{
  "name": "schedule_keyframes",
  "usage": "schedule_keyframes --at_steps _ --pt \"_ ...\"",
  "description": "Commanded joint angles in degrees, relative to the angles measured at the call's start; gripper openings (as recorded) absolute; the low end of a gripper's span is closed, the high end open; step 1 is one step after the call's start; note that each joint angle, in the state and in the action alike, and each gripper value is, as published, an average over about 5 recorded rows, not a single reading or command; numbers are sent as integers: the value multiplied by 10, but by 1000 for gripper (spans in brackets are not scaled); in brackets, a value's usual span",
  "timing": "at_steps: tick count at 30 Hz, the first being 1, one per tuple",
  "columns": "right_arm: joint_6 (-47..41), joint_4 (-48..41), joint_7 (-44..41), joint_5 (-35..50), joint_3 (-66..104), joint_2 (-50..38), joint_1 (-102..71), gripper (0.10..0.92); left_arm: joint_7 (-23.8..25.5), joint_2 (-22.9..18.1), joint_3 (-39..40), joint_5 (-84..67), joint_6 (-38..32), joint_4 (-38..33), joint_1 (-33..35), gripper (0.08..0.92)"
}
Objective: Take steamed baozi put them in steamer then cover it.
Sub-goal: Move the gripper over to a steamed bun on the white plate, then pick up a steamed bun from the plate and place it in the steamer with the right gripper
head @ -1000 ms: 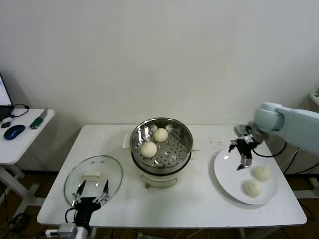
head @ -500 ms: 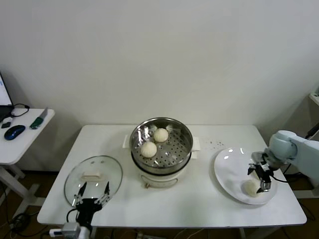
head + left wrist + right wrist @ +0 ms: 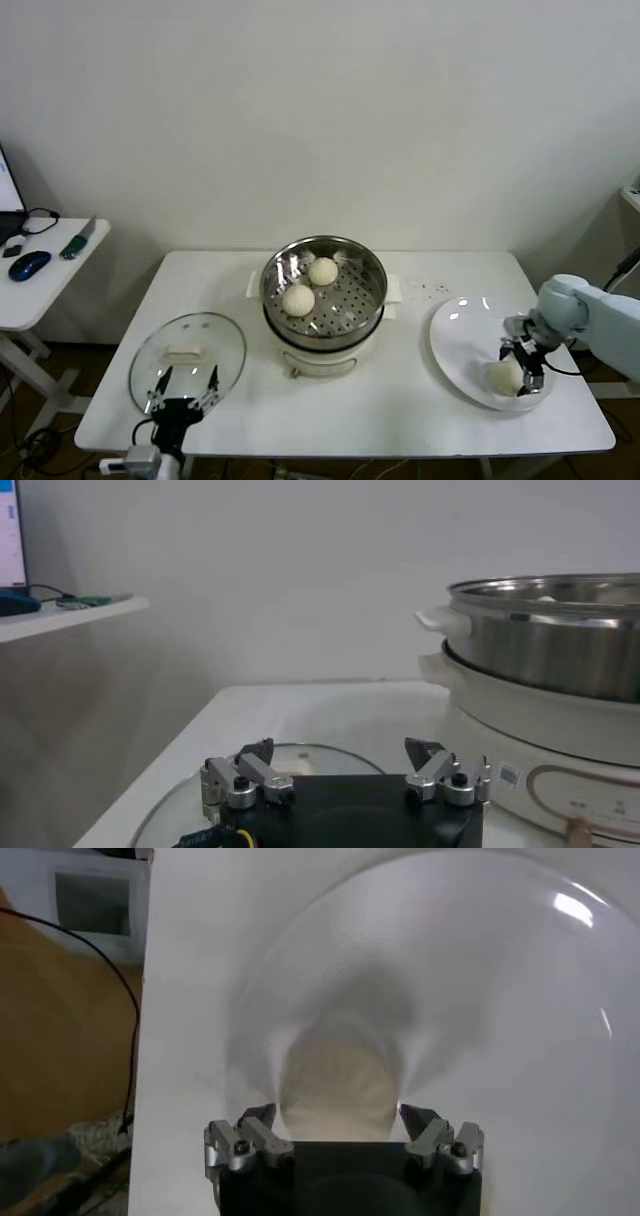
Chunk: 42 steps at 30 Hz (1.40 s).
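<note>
The steamer (image 3: 322,318) stands mid-table with two baozi (image 3: 322,270) (image 3: 298,299) on its perforated floor; its steel wall also shows in the left wrist view (image 3: 545,630). My right gripper (image 3: 524,366) is low over the white plate (image 3: 460,345), open. In the right wrist view its jaws (image 3: 337,1116) straddle one baozi (image 3: 338,1083) closely. In the head view one baozi (image 3: 503,377) shows at the fingertips; no second one shows on the plate. The cover (image 3: 188,352) lies flat at the front left. My left gripper (image 3: 182,392) is open at the cover's near rim (image 3: 290,760).
A side table (image 3: 55,275) at the far left carries a blue mouse (image 3: 30,264), a cable and a green item (image 3: 75,243). Dark specks (image 3: 430,290) lie on the table between steamer and plate. The plate sits near the table's right edge.
My right gripper moved from the plate's far left rim down to its near right side over the baozi. One of the two plate baozi no longer shows. The left arm has not moved.
</note>
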Motion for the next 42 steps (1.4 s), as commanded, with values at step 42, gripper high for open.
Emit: schedule_keyframes --at_steps 42 --pt "360 15 -72 -15 -187 368 445 701 -17 -1 6 14 18 -23 4 823"
